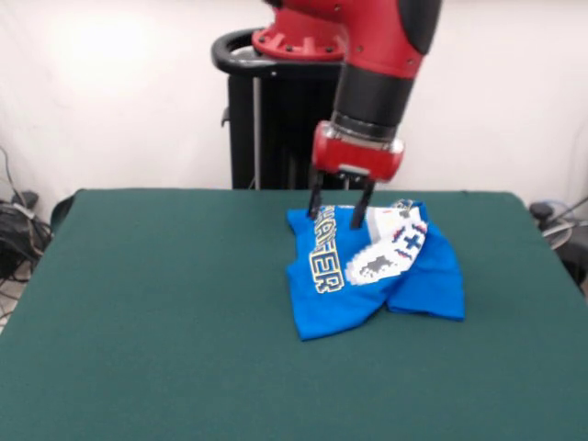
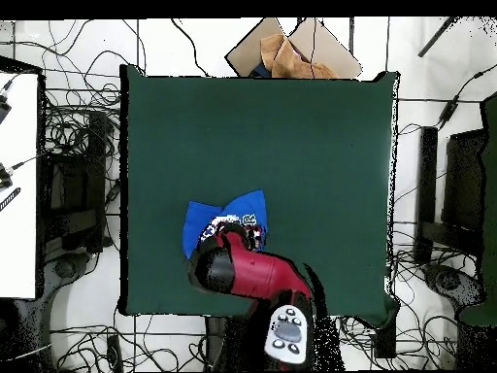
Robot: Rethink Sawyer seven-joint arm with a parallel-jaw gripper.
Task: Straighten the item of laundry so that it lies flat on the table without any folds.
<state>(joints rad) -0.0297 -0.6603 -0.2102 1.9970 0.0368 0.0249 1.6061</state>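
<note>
Claw: two dark fingers point straight down with a clear gap between them, spread apart, nothing clamped between. The tips sit at the far part of the T-shirt; whether they press on the cloth or hang above it cannot be told from the front view. In the overhead view the claw is hidden under the red arm, so no second check of the fingers is possible.

T-shirt: bright blue, lying crumpled on the tabletop, right of centre in the front view and toward the far side. It is folded over itself. A flap carrying the white and grey pixel print lies turned up over the middle. The yellow-white lettering runs sideways along the left part and is only partly readable; the rest is lost in a fold. Sleeves and neck opening cannot be made out. A lower corner sticks out toward the camera.

In the overhead view only part of the T-shirt shows, a blue shape with pointed corners; the rest is covered by the arm. It lies left of centre, nearer the bottom edge of the tabletop.

Surroundings: the green tabletop is cut off at the bottom in the front view. A black pedestal stands behind the table. Cables lie on the floor around it, and a cardboard box sits past the top edge in the overhead view.
</note>
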